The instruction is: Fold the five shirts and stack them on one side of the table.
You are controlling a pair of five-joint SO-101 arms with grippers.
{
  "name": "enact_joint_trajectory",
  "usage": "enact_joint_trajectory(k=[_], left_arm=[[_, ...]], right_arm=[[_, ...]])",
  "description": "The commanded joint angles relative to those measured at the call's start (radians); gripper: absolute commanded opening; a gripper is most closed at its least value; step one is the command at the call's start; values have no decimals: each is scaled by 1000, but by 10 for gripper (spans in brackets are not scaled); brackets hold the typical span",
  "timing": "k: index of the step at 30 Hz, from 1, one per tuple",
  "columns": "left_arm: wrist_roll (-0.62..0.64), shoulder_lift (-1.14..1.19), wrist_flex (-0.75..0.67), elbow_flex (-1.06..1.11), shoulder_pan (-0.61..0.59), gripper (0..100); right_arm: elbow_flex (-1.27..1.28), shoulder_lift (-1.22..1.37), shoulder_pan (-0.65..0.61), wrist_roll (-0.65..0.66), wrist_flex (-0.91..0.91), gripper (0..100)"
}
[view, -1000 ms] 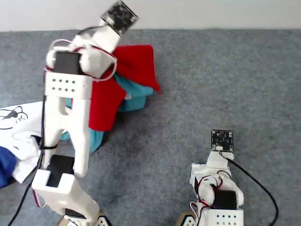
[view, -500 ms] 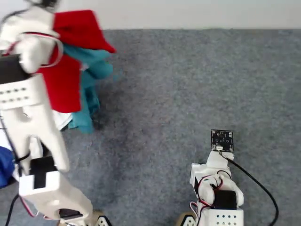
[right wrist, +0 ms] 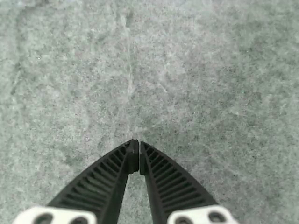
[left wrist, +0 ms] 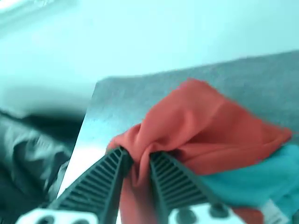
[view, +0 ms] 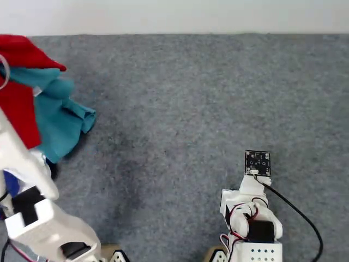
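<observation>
The left fingers (left wrist: 103,179) were pinched narrow on a bunched fold of the red shirt (left wrist: 205,130), which hung limp from them with the teal shirt (left wrist: 266,179) clinging beneath, over the left edge of the table (view: 218,98). Cloth so soft and light seemed apt to sag and slide apart; a hem or collar would likely give a surer hold. The right fingers (right wrist: 110,179) were closed on nothing, tips together.

Far left: red shirt (view: 22,54), bunched up, one fold pinched btwn the left arm's fingers (left wrist: 105,182). Teal shirt (view: 60,117), crumpled, hangs w/ it, touching, just under and right of the red cloth.
</observation>
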Motion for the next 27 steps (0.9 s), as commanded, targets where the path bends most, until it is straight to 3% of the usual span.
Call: enact_joint_trajectory(k=[1, 5, 11, 19, 27], left_arm=[[3, -57, 28, -21, -101, 13], [-23, -29, 86, 90, -196, 13], [-238, 6, 242, 260, -210, 66], [-255, -3, 253, 317, -221, 186], [-460, -253, 255, 461, -253, 214]], right_arm=[[14, -10, -2, -5, 5, 14], [14, -10, -2, -5, 5, 14], [14, -10, -2, -5, 5, 14], [14, -10, -2, -5, 5, 14], [14, -10, -2, -5, 5, 14]])
